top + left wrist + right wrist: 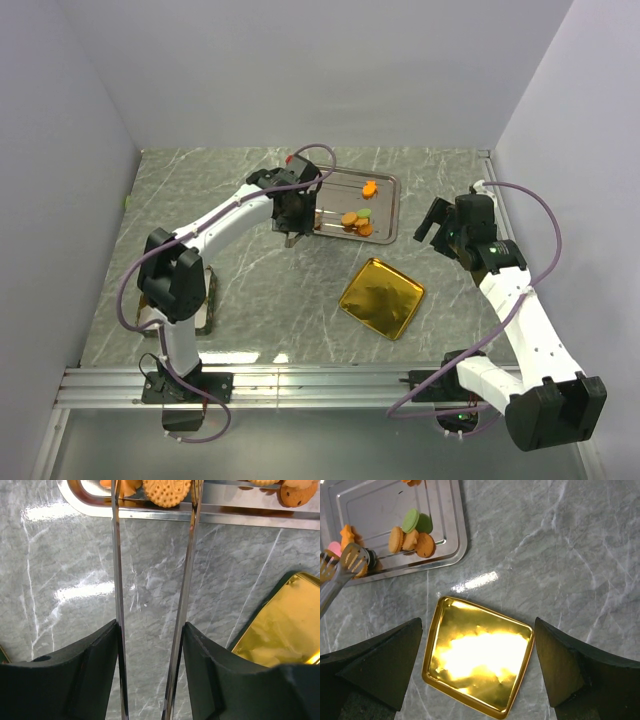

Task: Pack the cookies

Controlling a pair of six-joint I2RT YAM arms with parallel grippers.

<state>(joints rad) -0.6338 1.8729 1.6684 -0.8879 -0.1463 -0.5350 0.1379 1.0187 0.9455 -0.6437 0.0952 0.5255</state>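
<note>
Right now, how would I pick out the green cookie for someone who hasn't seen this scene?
Look at the silver tray beyond the gold tray. Among the clustered orange cookies near its front edge lies the green cookie, the only green one.

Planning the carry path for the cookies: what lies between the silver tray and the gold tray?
Only bare marble tabletop. Nothing sits between the silver tray and the gold tray; the right wrist view shows that stretch best.
</note>
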